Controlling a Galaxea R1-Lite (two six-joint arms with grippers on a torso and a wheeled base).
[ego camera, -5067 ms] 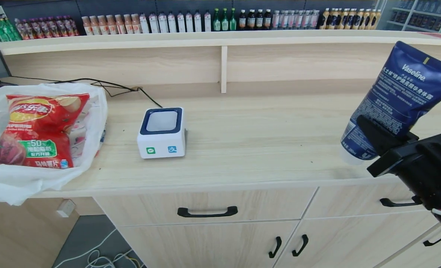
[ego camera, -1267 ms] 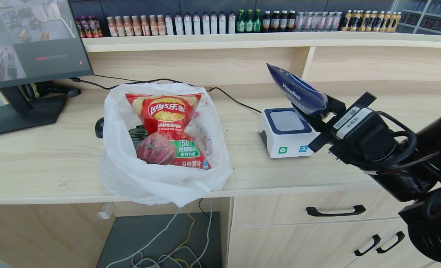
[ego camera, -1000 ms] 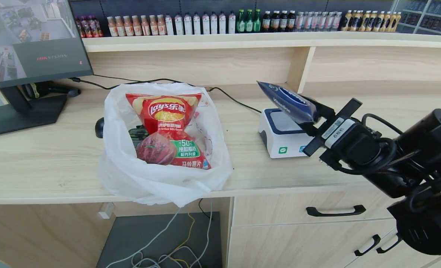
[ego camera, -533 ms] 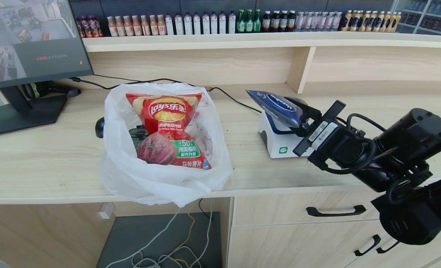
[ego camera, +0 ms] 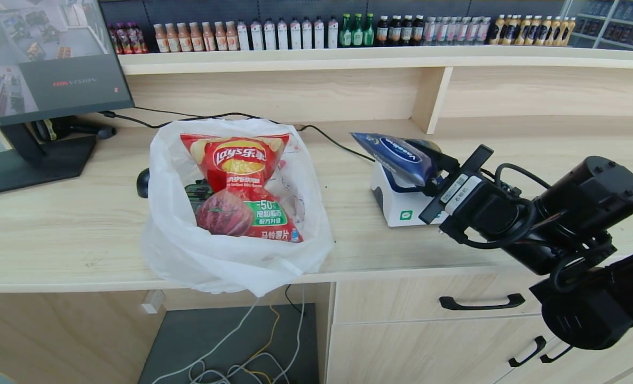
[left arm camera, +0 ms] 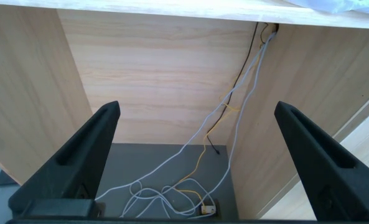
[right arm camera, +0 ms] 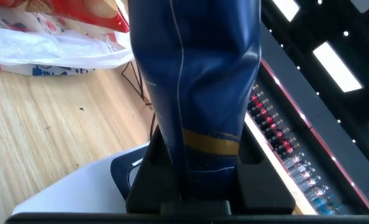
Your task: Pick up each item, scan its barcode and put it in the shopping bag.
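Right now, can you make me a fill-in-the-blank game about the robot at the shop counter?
The right gripper holds a dark ____ tube over the scanner.
Inside the white shopping bag stands a ____ chip packet.
The shopping bag lies on the robot's ____ side of the scanner.
The left gripper has its fingers ____.
Missing words: blue; red; left; open.

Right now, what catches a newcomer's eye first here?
The right gripper holds a blue tube tilted over the white scanner, right of centre on the counter. To its left, a white shopping bag sits at the counter's front edge, a red chip bag standing up in it.
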